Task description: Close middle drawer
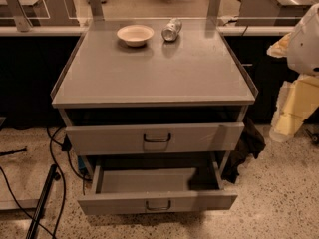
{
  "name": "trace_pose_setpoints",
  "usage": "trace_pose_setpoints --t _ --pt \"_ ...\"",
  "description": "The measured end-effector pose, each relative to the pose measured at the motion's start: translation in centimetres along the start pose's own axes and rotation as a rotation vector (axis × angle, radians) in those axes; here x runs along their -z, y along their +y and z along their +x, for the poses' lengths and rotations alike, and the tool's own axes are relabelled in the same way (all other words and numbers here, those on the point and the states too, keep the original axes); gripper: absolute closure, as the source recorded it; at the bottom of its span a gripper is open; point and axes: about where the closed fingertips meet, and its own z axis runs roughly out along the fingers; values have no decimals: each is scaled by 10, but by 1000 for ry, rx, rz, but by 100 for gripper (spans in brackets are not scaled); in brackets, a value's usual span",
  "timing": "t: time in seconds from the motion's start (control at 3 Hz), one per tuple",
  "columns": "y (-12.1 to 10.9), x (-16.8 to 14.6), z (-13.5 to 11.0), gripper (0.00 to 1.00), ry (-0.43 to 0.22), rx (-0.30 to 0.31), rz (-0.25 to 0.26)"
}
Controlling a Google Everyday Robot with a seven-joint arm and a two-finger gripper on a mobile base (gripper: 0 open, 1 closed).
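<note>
The grey cabinet [149,78] stands in the middle of the camera view. The middle drawer [157,202] is pulled far out at the bottom, its grey inside bare and its small dark handle at the centre of the flat front. The drawer above it [155,138] is out a little, with a dark gap under the countertop. The bottom drawer is hidden below. My gripper [293,108] hangs at the right edge with the white arm [306,39] above it, to the right of the cabinet and apart from both drawers.
A white bowl [135,34] and a silver can [172,30] lying on its side rest at the back of the countertop. Black cables [55,158] and a dark bar [42,203] lie on the speckled floor at the left. A dark cloth [246,148] hangs by the cabinet's right side.
</note>
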Motion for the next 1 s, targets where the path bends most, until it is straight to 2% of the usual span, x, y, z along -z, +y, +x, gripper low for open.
trace_pose_setpoints --t 0.33,0.67,1.0 --pt "0 0 0 0 0 0 0" --pt "0 0 0 18 0 0 0" --pt "1 -14 6 42 -23 -11 15"
